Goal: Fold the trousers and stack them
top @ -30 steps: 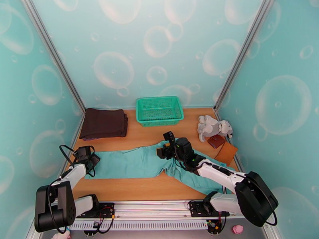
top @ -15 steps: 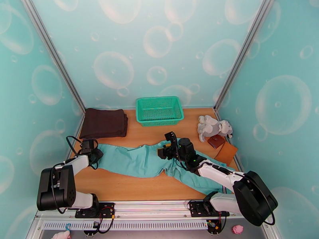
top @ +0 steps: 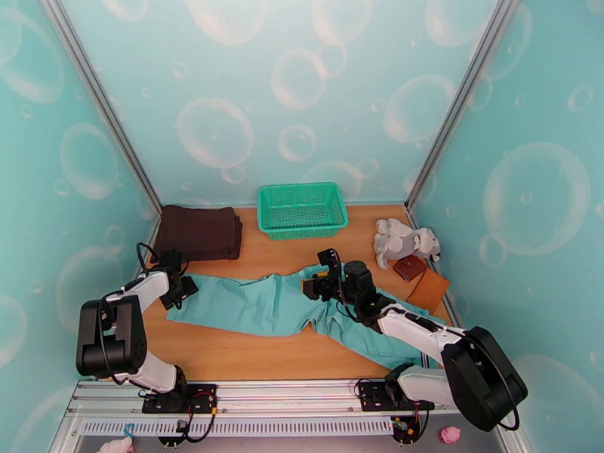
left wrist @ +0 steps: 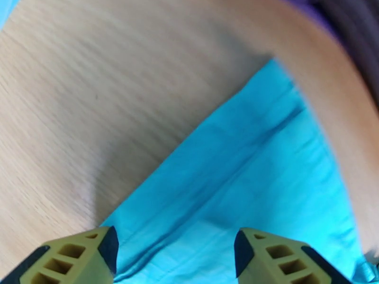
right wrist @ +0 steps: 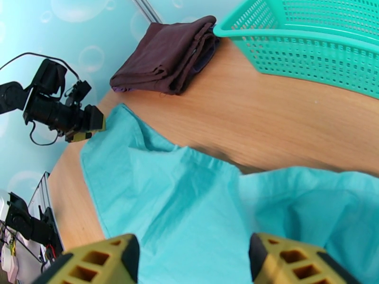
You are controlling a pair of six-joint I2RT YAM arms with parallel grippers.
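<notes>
Left wrist view: left gripper (left wrist: 174,246) has its jaws wide apart and empty, low over the leg end of the trousers (left wrist: 246,185). Right gripper (right wrist: 193,254) is the same, spread w/ nothing pinched, above the middle. Trousers lie spread across the table (top: 249,356). Imo the cloth's light + floppy and will sag, so pinch the hem corners or waistband edge. Left arm reaches fwd along the left edge, right arm stretches fwd over the cloth.

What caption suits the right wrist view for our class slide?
Open right gripper above the teal trousers; dark brown folded garment and green basket lie beyond.
</notes>
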